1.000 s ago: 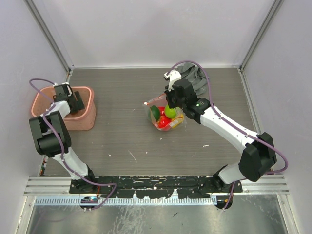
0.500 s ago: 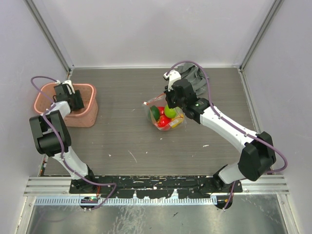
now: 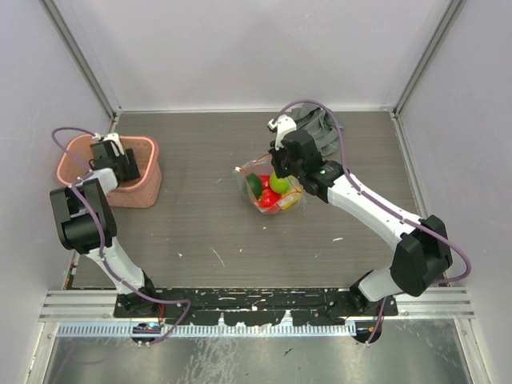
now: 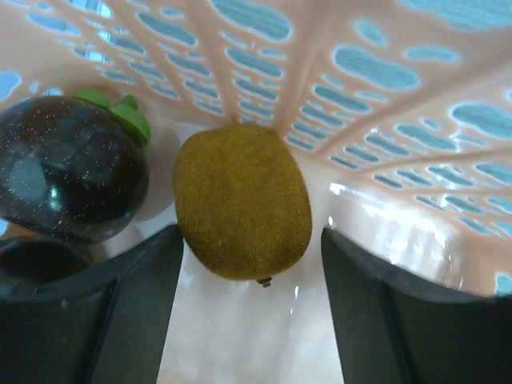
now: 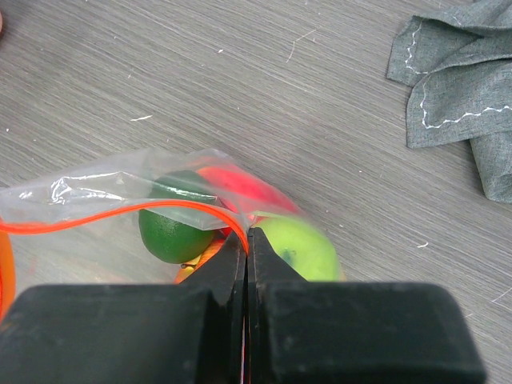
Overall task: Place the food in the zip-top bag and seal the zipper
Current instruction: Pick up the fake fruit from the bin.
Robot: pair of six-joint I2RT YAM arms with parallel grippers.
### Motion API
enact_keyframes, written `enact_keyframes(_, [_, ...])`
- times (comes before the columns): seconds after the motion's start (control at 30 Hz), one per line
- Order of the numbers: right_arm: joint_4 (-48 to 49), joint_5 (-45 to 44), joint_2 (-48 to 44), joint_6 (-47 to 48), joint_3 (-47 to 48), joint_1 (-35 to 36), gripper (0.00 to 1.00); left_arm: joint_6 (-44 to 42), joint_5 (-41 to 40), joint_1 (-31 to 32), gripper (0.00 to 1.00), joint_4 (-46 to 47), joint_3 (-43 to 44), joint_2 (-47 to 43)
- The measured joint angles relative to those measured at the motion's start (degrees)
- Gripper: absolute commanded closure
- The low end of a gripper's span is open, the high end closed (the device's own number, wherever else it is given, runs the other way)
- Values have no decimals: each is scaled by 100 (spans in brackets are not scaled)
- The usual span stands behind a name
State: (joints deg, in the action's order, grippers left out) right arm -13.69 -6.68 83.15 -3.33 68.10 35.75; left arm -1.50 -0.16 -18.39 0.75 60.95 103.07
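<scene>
Right fingers [image 5: 224,276] clamped on zipper [image 5: 120,213] | left fingers [image 4: 144,276] apart, brown food [image 4: 242,200] between them

The clear zip-top bag [image 3: 270,192] lies on the counter [image 3: 200,224], holding green, red and yellow food [image 5: 172,232]. Its red-orange zipper [image 5: 120,210] curves, seemingly unsealed. A brown kiwi [image 4: 242,202] and dark purple fruit [image 4: 68,176] sit together in a pink basket [image 4: 360,96].

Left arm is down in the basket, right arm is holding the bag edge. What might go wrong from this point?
1. The open left gripper straddles the brown fruit, but the dark purple fruit sits close against one finger; closing may nudge it or skew the grasp.
2. The right gripper pinches only the thin zipper of the zip-top bag; the strip might slip out, letting the mouth collapse before more food arrives.
</scene>
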Motion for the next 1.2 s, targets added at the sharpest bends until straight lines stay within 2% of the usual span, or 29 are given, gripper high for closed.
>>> enact_keyframes(0.2, [7, 39, 85, 0, 0, 0, 96, -122, 63, 0, 37, 131, 57, 103])
enact_keyframes(0.33, [11, 61, 131, 0, 0, 0, 96, -160, 201, 0, 50, 203, 61, 111])
enact_keyframes(0.5, [17, 83, 162, -2, 0, 0, 96, -216, 474, 0, 56, 262, 57, 101])
enact_keyframes(0.87, [20, 105, 162, -2, 0, 0, 96, -15, 654, 0, 60, 286, -144, -667])
enact_keyframes(1.03, [20, 105, 162, -2, 0, 0, 96, 223, 638, 0, 63, 273, -326, -1095])
enact_keyframes(1.2, [20, 105, 162, -4, 0, 0, 96, 675, 575, 2, 61, 114, -601, -1738])
